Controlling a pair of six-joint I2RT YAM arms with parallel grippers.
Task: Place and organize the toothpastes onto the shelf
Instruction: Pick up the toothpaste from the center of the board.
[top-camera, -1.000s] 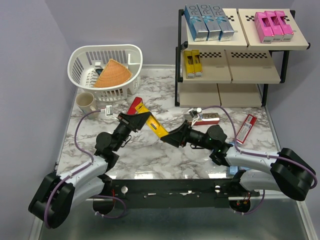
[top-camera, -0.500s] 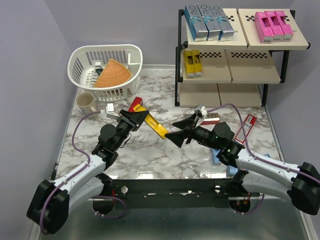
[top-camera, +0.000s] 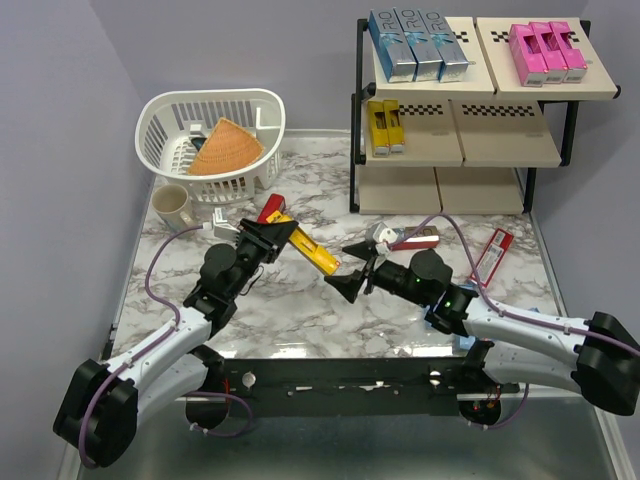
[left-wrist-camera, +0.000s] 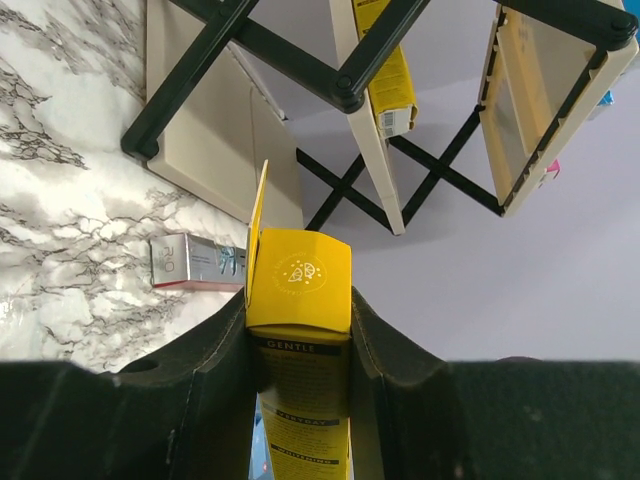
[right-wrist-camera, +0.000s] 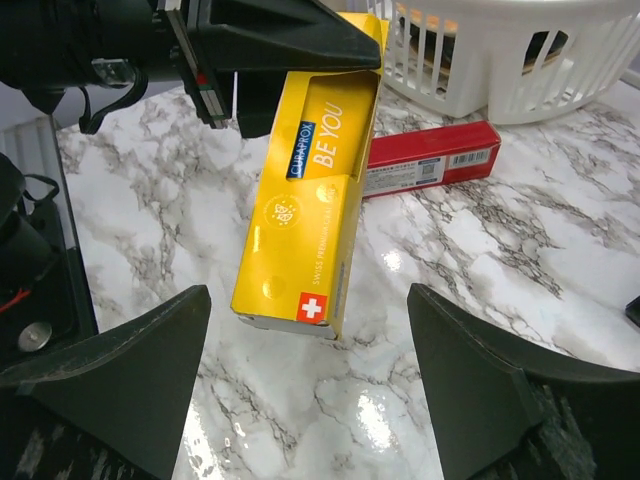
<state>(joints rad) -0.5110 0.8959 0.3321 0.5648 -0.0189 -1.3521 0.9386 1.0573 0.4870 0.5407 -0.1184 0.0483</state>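
Note:
My left gripper (top-camera: 276, 236) is shut on one end of a yellow toothpaste carton (top-camera: 312, 252), which sticks out above the marble toward the right; the carton (left-wrist-camera: 300, 275) sits tight between the black fingers. Just beyond its free end (right-wrist-camera: 305, 210), my right gripper (top-camera: 352, 268) stands open, touching nothing. The shelf (top-camera: 460, 150) at the back right carries three silver-blue cartons (top-camera: 415, 45), three pink ones (top-camera: 545, 50) and two yellow ones (top-camera: 385, 125). Loose on the table lie a red carton (top-camera: 495, 255), a second red one (right-wrist-camera: 430, 170) and a silver one (top-camera: 415, 238).
A white basket (top-camera: 212, 130) with an orange cone-shaped thing stands at the back left, and a beige mug (top-camera: 172, 205) in front of it. The shelf's lower tiers have bare panels. The right arm's cable loops over the silver carton.
My right gripper has opened, let go of the yellow carton's end and drawn back a little. The left gripper keeps its hold on the carton.

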